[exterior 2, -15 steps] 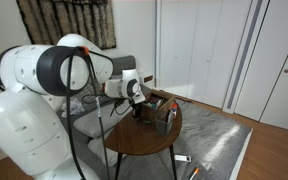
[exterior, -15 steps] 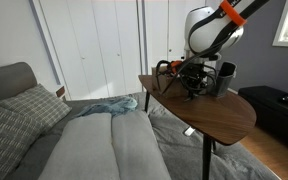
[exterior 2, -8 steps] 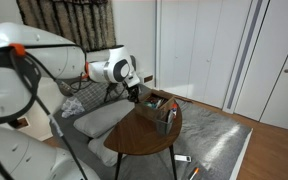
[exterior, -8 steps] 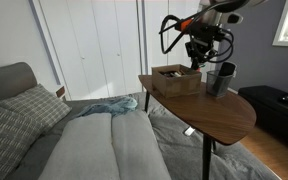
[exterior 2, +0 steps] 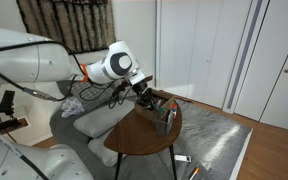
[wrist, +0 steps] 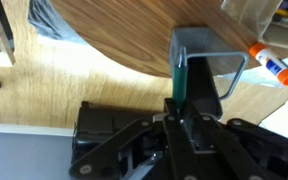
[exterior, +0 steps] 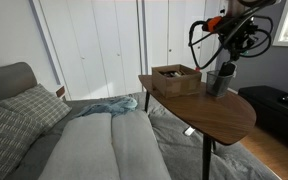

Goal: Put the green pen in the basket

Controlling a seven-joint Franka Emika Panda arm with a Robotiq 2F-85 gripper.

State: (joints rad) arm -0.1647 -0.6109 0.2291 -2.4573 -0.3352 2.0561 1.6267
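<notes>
The brown basket (exterior: 176,78) stands on the round wooden table (exterior: 209,108), with a grey cup (exterior: 220,79) beside it. My gripper (exterior: 227,62) hangs in the air just above the cup, to the side of the basket. In the wrist view the gripper (wrist: 181,108) is shut on the green pen (wrist: 180,82), which sticks out from the fingers toward the grey cup (wrist: 208,52). In an exterior view the gripper (exterior 2: 145,89) hovers by the basket (exterior 2: 156,102) and the cup (exterior 2: 169,120). The pen is too small to make out in both exterior views.
A grey sofa bed (exterior: 94,145) with cushions (exterior: 29,105) and a blue cloth (exterior: 112,106) lies beside the table. A dark bench (exterior: 274,105) stands behind it. An orange-capped marker (wrist: 274,66) lies on the grey rug.
My gripper has risen from table height in front of the basket, passed above the basket, and now sits over the grey cup. The basket and cup have not moved.
</notes>
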